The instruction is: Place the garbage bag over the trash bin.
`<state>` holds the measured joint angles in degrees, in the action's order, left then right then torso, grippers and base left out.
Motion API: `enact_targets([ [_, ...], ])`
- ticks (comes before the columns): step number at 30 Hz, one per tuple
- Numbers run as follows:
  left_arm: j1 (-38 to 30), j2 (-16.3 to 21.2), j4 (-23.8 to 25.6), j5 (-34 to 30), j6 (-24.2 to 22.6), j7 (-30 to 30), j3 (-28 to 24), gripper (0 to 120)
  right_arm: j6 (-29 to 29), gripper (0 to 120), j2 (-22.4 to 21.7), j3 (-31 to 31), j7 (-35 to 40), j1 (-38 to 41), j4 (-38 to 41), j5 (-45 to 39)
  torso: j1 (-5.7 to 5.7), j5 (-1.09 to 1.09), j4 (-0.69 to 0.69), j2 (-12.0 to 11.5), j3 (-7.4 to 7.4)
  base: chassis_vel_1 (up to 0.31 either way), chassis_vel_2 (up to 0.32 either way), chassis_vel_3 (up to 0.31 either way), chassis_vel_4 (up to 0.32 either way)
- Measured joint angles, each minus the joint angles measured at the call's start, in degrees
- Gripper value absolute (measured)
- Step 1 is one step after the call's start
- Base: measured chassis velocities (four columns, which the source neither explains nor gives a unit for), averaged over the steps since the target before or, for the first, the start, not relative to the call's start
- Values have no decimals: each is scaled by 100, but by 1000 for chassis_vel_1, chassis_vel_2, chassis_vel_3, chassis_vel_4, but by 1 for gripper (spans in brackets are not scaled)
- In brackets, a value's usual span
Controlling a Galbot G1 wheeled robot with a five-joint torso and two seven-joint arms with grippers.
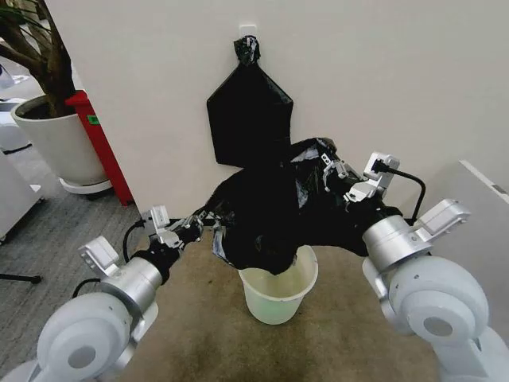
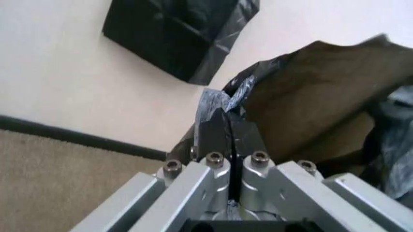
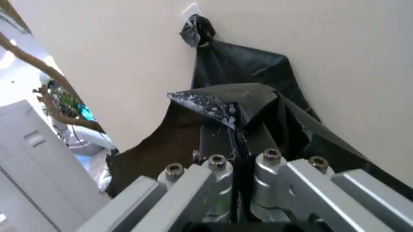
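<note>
Clamping the garbage bag (image 1: 266, 219) from both sides, the two pincers hold it stretched in the air above the trash bin (image 1: 278, 294). The left pincer (image 1: 193, 227) is pressed tight on the bag's left edge; in its wrist view the fingers (image 2: 216, 133) meet with a crumpled fold of black film caught between them. The right pincer (image 1: 334, 173) sits higher, at the bag's upper right, and is likewise closed on a peak of plastic, seen in its wrist view as a glossy folded corner just above the fingers (image 3: 219, 140).

One bag, one bin, two pincers. The bag hangs slack between the grips, and its lowest fold droops into the bin's mouth at the back-left of the rim; the front and right of the rim are uncovered. The bin stands upright on the brown carpet (image 1: 199, 334), near the wall (image 1: 398, 79).

A flat black bundle (image 1: 249, 115) with a knotted top hangs on the wall right behind the bag. A large white plant pot (image 1: 60, 143) and a red object (image 1: 99, 135) stand well off to the left, leaving open floor around the bin.
</note>
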<state>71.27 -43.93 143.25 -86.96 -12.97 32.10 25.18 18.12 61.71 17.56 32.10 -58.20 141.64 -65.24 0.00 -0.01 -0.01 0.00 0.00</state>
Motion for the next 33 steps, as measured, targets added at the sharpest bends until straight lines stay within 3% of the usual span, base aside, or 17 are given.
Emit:
enact_targets([
  [9,-211,257,0,-1061,-435,264,317,0,63,0,143,44,363,6,40,-707,0,0,1,0,0,0,0,0,0],
  [23,78,-256,-2,-800,-560,478,-137,0,113,0,308,-116,306,-316,-11,-322,0,0,1,0,0,0,0,0,0],
  [33,79,-327,-2,-591,-558,747,-210,0,103,0,429,-335,91,-417,-403,27,0,0,1,0,0,0,0,0,0],
])
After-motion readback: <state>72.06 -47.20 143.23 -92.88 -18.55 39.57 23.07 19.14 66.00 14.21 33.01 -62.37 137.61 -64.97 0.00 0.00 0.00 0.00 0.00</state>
